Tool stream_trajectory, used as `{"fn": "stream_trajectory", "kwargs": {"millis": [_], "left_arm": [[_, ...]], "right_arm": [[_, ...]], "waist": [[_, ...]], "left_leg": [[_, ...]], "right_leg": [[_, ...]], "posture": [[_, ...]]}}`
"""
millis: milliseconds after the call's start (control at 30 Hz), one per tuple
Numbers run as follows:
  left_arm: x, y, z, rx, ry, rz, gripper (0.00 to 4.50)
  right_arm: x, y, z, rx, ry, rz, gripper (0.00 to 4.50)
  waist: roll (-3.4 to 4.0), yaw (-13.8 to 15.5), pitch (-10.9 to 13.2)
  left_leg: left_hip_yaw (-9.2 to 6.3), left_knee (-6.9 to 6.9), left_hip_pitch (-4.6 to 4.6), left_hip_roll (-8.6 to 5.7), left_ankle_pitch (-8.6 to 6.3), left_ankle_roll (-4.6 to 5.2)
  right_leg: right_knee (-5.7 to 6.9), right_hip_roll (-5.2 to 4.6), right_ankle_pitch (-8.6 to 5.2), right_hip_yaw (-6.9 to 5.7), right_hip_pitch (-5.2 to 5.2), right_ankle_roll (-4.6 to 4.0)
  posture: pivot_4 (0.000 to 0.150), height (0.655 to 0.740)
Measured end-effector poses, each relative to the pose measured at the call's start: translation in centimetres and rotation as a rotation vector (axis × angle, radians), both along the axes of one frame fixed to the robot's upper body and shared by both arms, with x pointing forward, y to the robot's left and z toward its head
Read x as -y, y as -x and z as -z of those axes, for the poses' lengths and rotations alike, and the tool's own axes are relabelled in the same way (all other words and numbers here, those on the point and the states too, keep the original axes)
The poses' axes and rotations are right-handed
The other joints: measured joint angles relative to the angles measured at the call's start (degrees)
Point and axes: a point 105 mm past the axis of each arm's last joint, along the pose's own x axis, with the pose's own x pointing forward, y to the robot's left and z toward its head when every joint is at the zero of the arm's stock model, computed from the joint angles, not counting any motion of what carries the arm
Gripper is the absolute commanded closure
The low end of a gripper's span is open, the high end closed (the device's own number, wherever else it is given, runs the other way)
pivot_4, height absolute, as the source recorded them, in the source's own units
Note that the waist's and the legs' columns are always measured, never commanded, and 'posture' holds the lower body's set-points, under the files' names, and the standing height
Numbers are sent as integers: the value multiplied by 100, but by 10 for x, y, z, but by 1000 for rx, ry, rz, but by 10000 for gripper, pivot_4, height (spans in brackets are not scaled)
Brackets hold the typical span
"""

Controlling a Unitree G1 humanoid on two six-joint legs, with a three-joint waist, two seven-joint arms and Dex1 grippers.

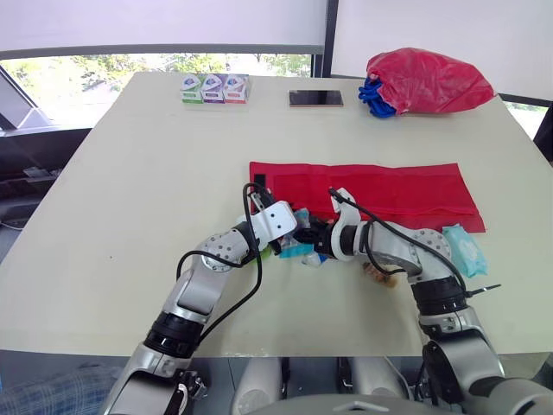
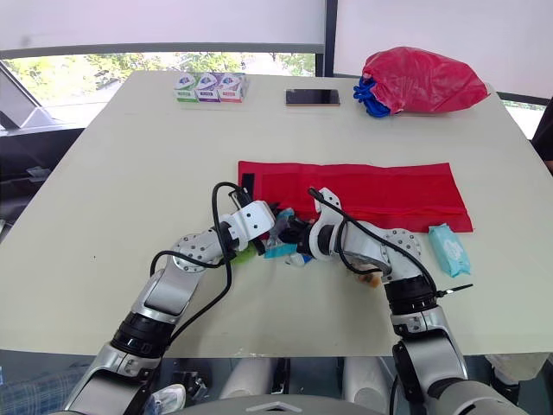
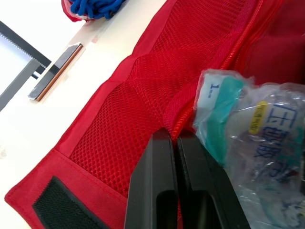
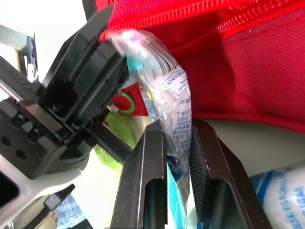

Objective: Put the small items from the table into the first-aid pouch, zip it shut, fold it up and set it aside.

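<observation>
The red first-aid pouch [image 1: 389, 190] lies flat and unfolded across the middle of the table. Both grippers meet at its near left edge. My left gripper [image 3: 172, 135] is shut on the pouch's zipper edge beside the mesh pocket [image 3: 119, 138]. My right gripper [image 4: 177, 126] is shut on a clear plastic packet [image 4: 176, 95] with teal contents, held upright against the pouch's opening, right beside the left gripper's fingers [image 4: 90, 62]. More small items lie under the grippers: a teal packet [image 1: 296, 251] and something green [image 1: 251, 257]. A light blue wipes pack [image 1: 464, 249] rests near the pouch's right end.
At the table's far edge stand three small boxes [image 1: 213, 88], a phone [image 1: 315, 98], and a red bag [image 1: 428, 82] with blue cord. A small brown item [image 1: 380, 275] lies under my right forearm. Open tabletop stretches to the left.
</observation>
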Motion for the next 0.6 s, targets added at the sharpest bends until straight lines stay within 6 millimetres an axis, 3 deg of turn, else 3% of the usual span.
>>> {"fn": "stream_trajectory", "kwargs": {"millis": [300, 600], "left_arm": [[0, 2, 0, 4, 2, -10, 44483], [-1, 6, 0, -2, 7, -17, 44483]], "right_arm": [[-9, -6, -3, -45, -43, 53, 44099], [-11, -32, -14, -26, -170, 219, 44099]], "waist": [[1, -18, 1], [4, -22, 2]], "left_leg": [[-1, -2, 2, 1, 0, 0], [0, -5, -3, 2, 0, 0]], "right_leg": [[2, 2, 0, 0, -1, 0], [0, 4, 0, 0, -8, 0]], "posture": [[1500, 7400], [1500, 7400]]}}
